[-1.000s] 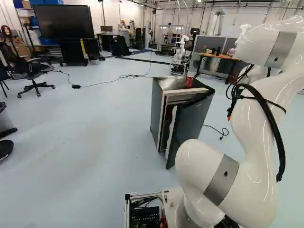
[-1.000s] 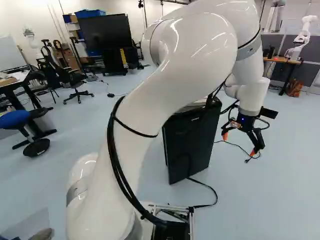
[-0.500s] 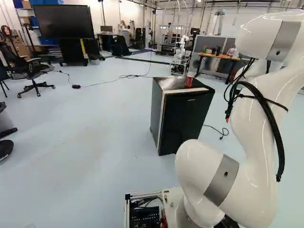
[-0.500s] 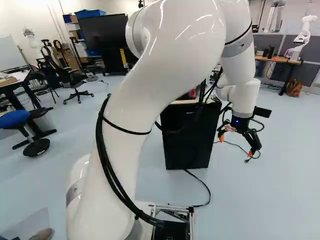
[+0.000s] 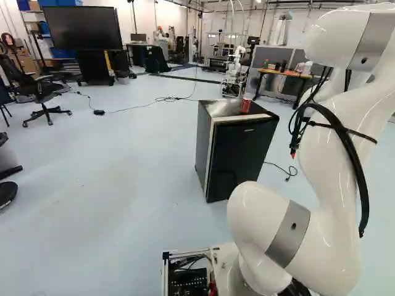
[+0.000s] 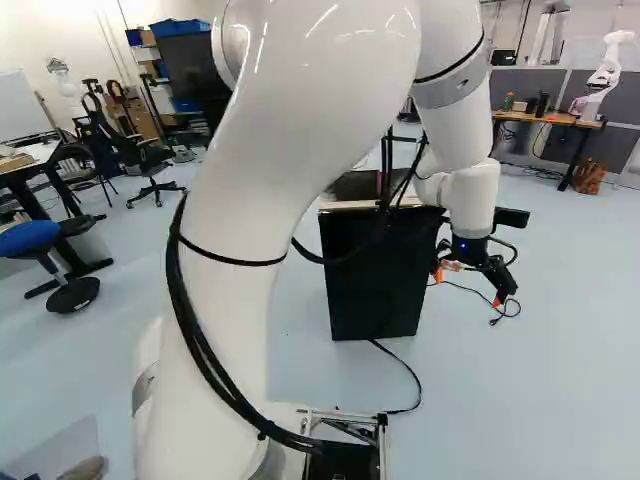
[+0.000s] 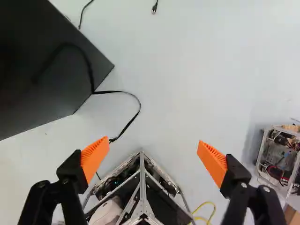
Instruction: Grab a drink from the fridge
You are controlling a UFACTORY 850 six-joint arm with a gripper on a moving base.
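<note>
In the right base view my gripper [image 6: 467,286] hangs beside the fridge [image 6: 375,285], clear of its right side and pointing down. The wrist view shows the gripper [image 7: 152,149] open, nothing between its orange pads, with the dark fridge [image 7: 42,75] off to one side. Seen in the left base view, the fridge [image 5: 242,157] is upright with its black door closed, so its inside is hidden. A red can [image 5: 245,106] stands on its top.
A black strap [image 7: 125,93] runs from the fridge front down to the floor toward my base frame [image 7: 142,187]. A thin cable [image 5: 287,171] lies beside the fridge. Another robot [image 6: 605,70] stands beyond, near a wooden desk [image 6: 560,120]. An office chair [image 6: 150,170] is farther left.
The fridge door stood ajar a second ago and has swung closed. My arm has shifted left in the right base view, bringing the gripper nearer the fridge. The base has not moved.
</note>
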